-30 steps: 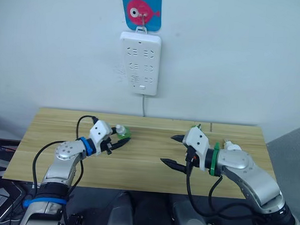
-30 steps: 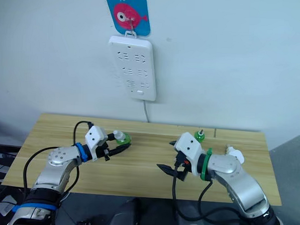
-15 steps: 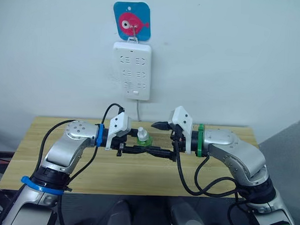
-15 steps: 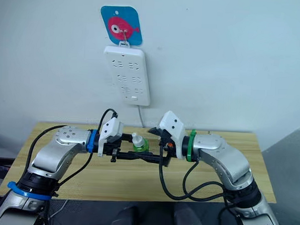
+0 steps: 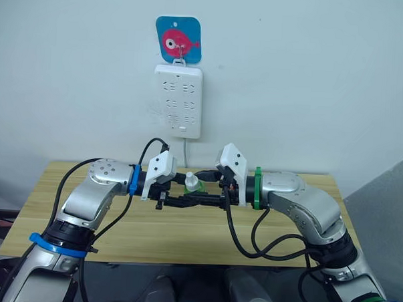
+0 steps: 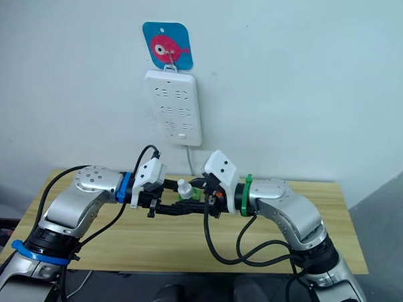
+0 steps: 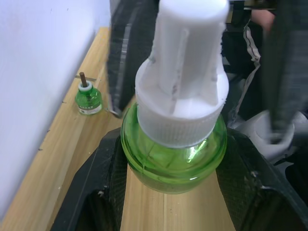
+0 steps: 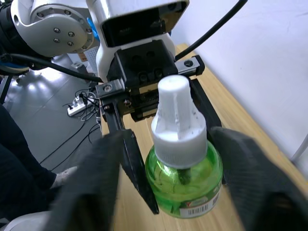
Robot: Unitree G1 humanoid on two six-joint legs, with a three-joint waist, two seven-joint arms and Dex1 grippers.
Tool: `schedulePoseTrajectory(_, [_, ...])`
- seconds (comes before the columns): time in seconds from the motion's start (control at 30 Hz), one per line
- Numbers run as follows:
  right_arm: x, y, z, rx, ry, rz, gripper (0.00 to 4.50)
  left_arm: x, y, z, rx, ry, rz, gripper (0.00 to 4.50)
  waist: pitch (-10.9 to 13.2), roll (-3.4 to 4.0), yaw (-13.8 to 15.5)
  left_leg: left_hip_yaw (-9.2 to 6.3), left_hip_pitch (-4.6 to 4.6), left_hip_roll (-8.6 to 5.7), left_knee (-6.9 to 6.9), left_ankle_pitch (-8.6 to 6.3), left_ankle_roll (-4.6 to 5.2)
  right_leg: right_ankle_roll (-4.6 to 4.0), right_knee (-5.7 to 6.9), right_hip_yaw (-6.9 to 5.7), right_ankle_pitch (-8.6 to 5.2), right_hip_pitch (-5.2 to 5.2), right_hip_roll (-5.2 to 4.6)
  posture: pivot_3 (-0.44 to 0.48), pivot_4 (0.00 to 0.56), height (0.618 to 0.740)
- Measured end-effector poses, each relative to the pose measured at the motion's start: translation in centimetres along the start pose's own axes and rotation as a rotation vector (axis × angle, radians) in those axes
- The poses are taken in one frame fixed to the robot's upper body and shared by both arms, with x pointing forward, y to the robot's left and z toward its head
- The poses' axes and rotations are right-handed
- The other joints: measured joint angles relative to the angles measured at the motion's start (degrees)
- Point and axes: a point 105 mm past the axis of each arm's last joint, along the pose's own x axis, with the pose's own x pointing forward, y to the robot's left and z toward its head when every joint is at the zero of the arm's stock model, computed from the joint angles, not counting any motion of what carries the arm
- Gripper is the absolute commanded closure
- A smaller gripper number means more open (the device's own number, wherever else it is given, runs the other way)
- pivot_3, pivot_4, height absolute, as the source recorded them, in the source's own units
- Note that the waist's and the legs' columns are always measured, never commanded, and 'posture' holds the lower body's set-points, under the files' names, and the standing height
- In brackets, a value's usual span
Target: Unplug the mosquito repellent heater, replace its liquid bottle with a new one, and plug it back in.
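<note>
We found the left hand (image 5: pixel 186 198) clamped on the green body of the new one (image 7: pixel 174 144), holding it upright above the counter (image 5: pixel 65 212) in front of the wall-hung power strip (image 5: pixel 177 100). Its white cap (image 8: pixel 176 115) was in place. From the other side the right hand (image 8: pixel 168 159) had closed in, its fingers (image 8: pixel 96 178) spread apart and flanking the bottle without gripping it. We judged the step in hand to be removal of the cap: the right hand should close on the white cap alone, not on the green body, and turn about the bottle's axis while the left keeps its clamp firm and level, lest the liquid spill. Its liquid bottle (image 7: pixel 88 98), wick bare, stood on the counter by the wall, well apart from both hands.
</note>
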Motion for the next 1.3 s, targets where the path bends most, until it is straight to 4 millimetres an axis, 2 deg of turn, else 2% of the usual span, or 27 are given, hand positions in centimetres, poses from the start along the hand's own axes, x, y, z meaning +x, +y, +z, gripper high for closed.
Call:
schedulePoseTrajectory(0.03, [0.0, -0.1, 0.0, 0.0, 0.0, -0.004, 3.26, 0.0, 0.0, 0.0, 0.0, 0.001, -0.003, 2.28, -0.1, 0.01, 0.0, -0.02, 0.0, 0.0, 0.01, 0.0, 0.0, 0.0, 0.0, -0.02, 0.0, 0.01, 0.0, -0.148, 0.051, 0.74])
schedulePoseTrajectory(0.07, [0.1, 0.0, 0.0, -0.004, 0.0, -0.001, 3.41, 0.0, 0.0, -0.1, -0.003, 0.002, -0.005, 2.28, -0.18, 0.04, 0.0, -0.03, 0.0, -0.01, 0.01, 0.01, 0.0, 0.0, 0.0, -0.02, 0.0, 0.03, 0.0, -0.148, 0.051, 0.74])
schedulePoseTrajectory(0.33, [0.1, 0.0, 0.1, -0.015, -0.009, 0.004, 3.4, 0.0, -0.2, 0.0, -0.016, -0.019, -0.012, 2.28, -1.14, 0.17, -0.06, -0.17, 0.03, -0.05, 0.04, 0.01, 0.01, -0.01, 0.0, -0.12, 0.0, 0.16, 0.0, -0.149, 0.041, 0.74])
schedulePoseTrajectory(0.4, [0.0, 0.0, 0.2, -0.026, -0.018, 0.005, 3.4, -0.1, -0.1, 0.1, -0.023, -0.037, -0.01, 1.55, -1.28, 0.17, -0.16, -0.21, 0.06, -0.05, 0.05, 0.02, 0.02, -0.01, 0.0, -0.16, 0.0, 0.21, 0.0, -0.149, 0.041, 0.74])
schedulePoseTrajectory(0.53, [-0.1, -0.1, 0.4, -0.033, -0.035, 0.016, 3.4, -0.8, 0.3, 0.2, -0.027, -0.071, 0.017, 0.37, -1.58, 0.22, -0.53, -0.28, 0.12, -0.11, 0.09, 0.04, 0.04, -0.01, 0.01, -0.19, 0.0, 0.33, -0.01, -0.153, 0.035, 0.74])
schedulePoseTrajectory(0.8, [-1.4, -0.8, 1.5, -0.014, -0.101, 0.014, 3.4, -0.9, 0.1, 0.1, -0.12, -0.099, -0.011, 0.35, -1.68, 0.22, -1.36, -0.46, 0.17, -0.19, 0.12, 0.07, 0.06, -0.01, 0.04, -0.31, 0.0, 0.47, -0.05, -0.155, 0.032, 0.74])
schedulePoseTrajectory(1.13, [-1.6, -0.6, 1.6, 0.018, -0.113, 0.039, 3.4, 0.1, 0.2, 2.4, -0.138, -0.17, -0.027, 0.35, -2.56, 0.41, -1.37, -0.54, 0.2, -0.23, 0.14, 0.13, 0.04, -0.01, 0.06, -0.36, 0.0, 0.55, -0.06, -0.158, 0.026, 0.74])
schedulePoseTrajectory(1.23, [-1.6, -0.6, 1.5, 0.022, -0.111, 0.038, 3.4, 0.2, 0.1, 2.5, -0.136, -0.171, -0.038, 0.35, -2.76, 0.45, -1.4, -0.53, 0.28, -0.25, 0.14, 0.14, 0.06, -0.01, 0.07, -0.35, 0.0, 0.62, -0.06, -0.159, 0.026, 0.74])
schedulePoseTrajectory(1.3, [-1.6, -0.6, 1.5, 0.023, -0.111, 0.038, 3.4, 0.2, 0.0, 2.6, -0.136, -0.17, -0.041, 0.74, -2.79, 0.45, -1.41, -0.54, 0.31, -0.27, 0.14, 0.16, 0.08, 0.0, 0.08, -0.34, 0.0, 0.63, -0.06, -0.159, 0.025, 0.74])
